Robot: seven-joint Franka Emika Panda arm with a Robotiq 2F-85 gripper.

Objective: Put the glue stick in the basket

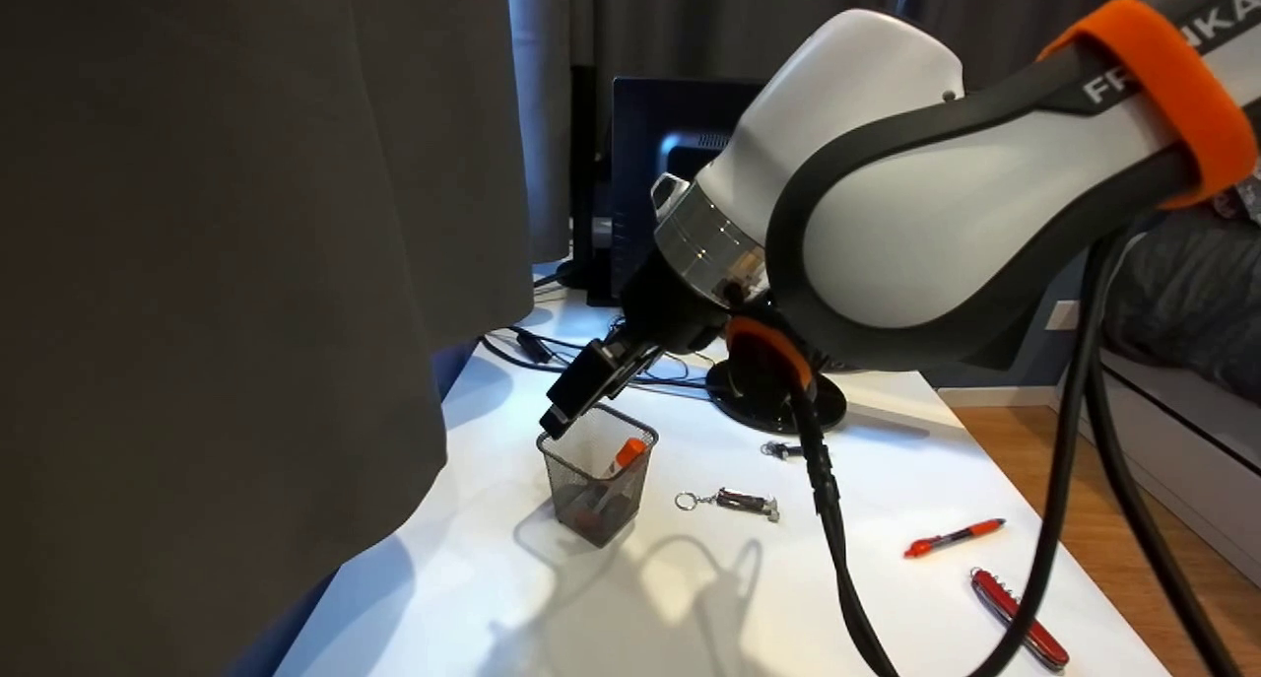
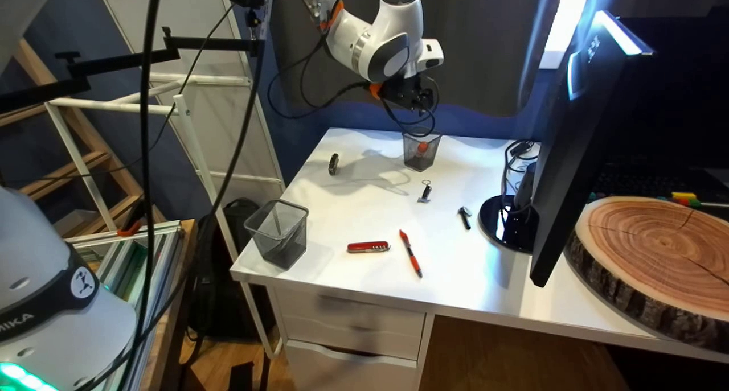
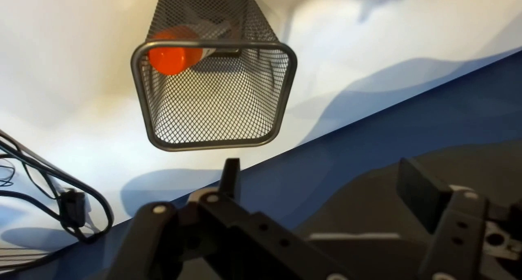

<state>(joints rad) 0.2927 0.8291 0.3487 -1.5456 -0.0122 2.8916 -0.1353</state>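
White, orange-capped glue stick (image 3: 185, 57) inside black wire-mesh basket (image 3: 216, 100)
In your wrist view, the glue stick leans inside the basket; your black two-fingered gripper (image 3: 326, 184) stands with jaws wide apart, holding nothing. In an exterior view, a black hammer-shaped keychain (image 1: 746, 502) lies near the basket. In an exterior view, you see the basket on a white desk (image 2: 347, 217).
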